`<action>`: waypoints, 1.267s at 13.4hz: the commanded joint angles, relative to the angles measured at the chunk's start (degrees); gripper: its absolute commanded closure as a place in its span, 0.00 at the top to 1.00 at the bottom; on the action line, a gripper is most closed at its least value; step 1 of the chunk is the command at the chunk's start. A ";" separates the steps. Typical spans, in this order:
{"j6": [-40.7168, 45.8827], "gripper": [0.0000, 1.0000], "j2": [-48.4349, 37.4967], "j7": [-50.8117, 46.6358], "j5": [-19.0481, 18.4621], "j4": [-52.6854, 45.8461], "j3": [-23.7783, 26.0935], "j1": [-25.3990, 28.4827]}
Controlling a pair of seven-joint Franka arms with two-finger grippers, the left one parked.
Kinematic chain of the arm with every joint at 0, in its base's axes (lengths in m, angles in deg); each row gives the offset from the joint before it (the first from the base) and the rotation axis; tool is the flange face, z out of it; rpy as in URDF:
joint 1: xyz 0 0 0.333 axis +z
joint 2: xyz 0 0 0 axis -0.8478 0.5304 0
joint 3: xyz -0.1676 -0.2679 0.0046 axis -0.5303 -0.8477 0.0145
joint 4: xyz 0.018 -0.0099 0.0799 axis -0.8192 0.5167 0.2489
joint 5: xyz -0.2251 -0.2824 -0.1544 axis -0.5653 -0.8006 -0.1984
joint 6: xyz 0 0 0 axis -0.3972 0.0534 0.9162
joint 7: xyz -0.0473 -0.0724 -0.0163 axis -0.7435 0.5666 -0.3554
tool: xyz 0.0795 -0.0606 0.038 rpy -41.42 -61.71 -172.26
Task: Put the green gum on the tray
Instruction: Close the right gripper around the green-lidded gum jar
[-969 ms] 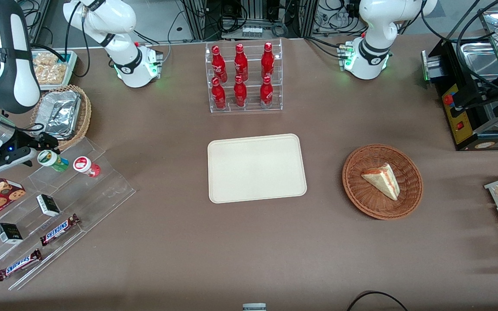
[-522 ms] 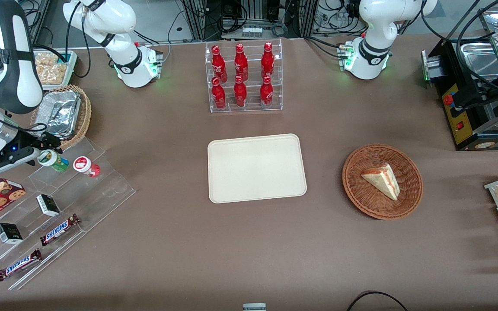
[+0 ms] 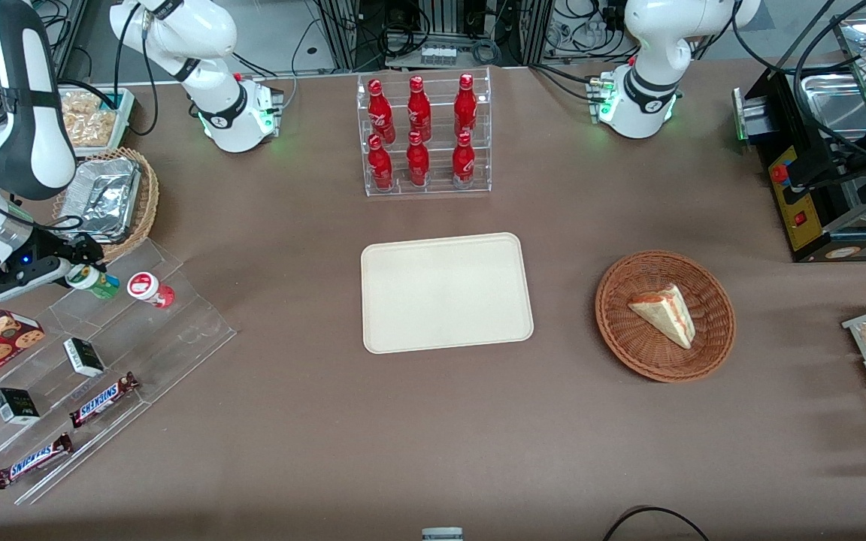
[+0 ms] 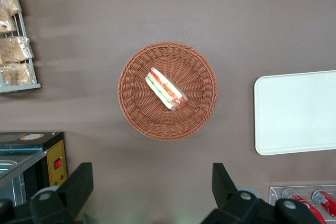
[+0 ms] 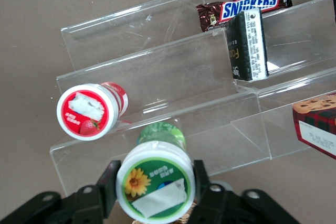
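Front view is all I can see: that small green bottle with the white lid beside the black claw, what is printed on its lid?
Observer: In the right wrist view, the small green gum bottle has a yellow flower and a white label on its lid.
Operator: Is the claw actually at the bottle?
Observer: Yes. The gripper sits astride the lid end, and the bottle rests on the clear acrylic stepped shelf.
Operator: And the red one next to it?
Observer: The small red bottle has a strawberry on its white-and-red lid.
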 commanded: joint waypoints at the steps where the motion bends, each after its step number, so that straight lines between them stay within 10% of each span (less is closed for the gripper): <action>1: -0.77 0.00 -0.40 1.18 0.75 0.70 0.08 -0.47; 8: 11.23 0.00 -0.49 0.75 0.75 -9.64 0.78 0.40; 17: 26.56 0.00 -0.32 -16.63 1.01 -24.52 0.69 15.15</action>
